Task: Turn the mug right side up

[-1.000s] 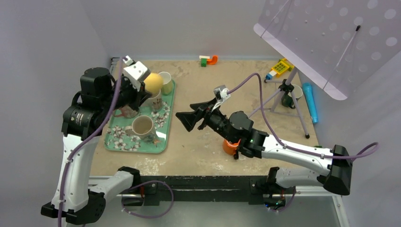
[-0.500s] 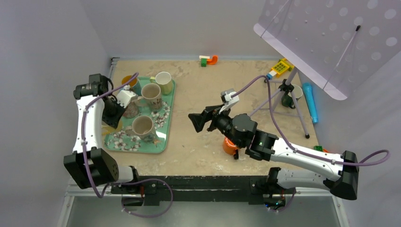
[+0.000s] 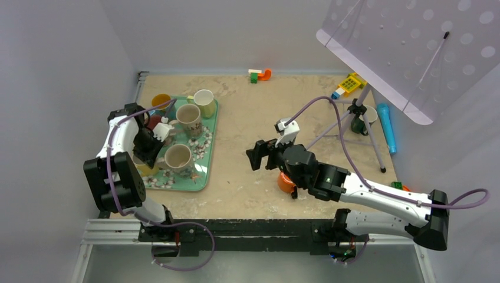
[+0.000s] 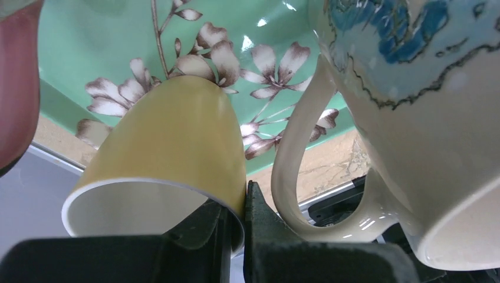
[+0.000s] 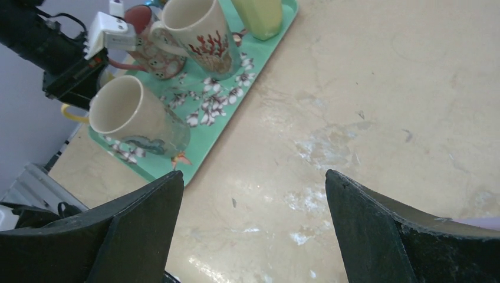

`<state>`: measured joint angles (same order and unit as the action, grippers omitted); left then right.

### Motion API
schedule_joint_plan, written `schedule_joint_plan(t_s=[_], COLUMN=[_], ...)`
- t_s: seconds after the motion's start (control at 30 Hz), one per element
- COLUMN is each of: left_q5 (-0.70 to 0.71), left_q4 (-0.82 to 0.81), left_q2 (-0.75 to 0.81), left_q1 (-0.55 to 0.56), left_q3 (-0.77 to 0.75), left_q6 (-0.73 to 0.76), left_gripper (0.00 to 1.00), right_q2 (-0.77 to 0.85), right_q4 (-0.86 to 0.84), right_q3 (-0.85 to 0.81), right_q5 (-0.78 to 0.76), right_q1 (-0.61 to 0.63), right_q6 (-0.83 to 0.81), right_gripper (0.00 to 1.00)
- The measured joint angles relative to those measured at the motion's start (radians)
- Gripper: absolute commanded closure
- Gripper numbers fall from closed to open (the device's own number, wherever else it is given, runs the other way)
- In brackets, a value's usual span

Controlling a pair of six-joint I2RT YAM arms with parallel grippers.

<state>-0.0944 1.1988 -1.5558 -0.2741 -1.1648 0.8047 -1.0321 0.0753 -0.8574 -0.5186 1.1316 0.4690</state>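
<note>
Orange-green toy blocks (image 3: 260,75) at far edge; blue tube (image 3: 387,127) beside tripod stand (image 3: 355,109); yellow toy (image 3: 351,83) behind it

So the glossy yellow ceramic mug (image 4: 171,135) is mustard on the outside and plain white inside, with a thin rim. The left gripper (image 4: 236,203) has it by the rim, pinched tight: one finger is inside the mouth and the other is on the outer wall. Its mouth faces back toward the gripper and its base points at the floor of the green floral tray (image 4: 118,35), so it's tipped rather than standing. From overhead only a sliver of yellow (image 3: 141,167) shows at the tray's left edge, under the arm. Can't tell if it's touching the tray.
</note>
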Motion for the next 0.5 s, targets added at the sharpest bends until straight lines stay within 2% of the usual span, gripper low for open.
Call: schedule_joint_plan(t_s=[0.07,0.2,0.4,0.5], left_q5=[0.000,-0.006,-0.017,-0.053], left_q4=[-0.008,-0.018,-0.018,0.009], left_q2=[-0.001,-0.014,0.021,0.085], left_q1=[-0.001,0.000,-0.001,0.000], left_q3=[-0.002,-0.003,-0.017,-0.061], left_q6=[0.000,0.001,-0.001,-0.003], left_gripper=[0.78,0.50,0.46,0.46], right_q2=[0.014,0.041,-0.006,-0.021], right_q4=[0.048,0.205,0.528,0.610], right_q3=[0.000,0.000,0.000,0.017], right_q5=[-0.023,-0.084,-0.088,-0.041], right_q1=[0.000,0.000,-0.001,-0.001], right_q6=[0.024,0.122,0.322,0.389], right_gripper=[0.06,0.05,0.03,0.03])
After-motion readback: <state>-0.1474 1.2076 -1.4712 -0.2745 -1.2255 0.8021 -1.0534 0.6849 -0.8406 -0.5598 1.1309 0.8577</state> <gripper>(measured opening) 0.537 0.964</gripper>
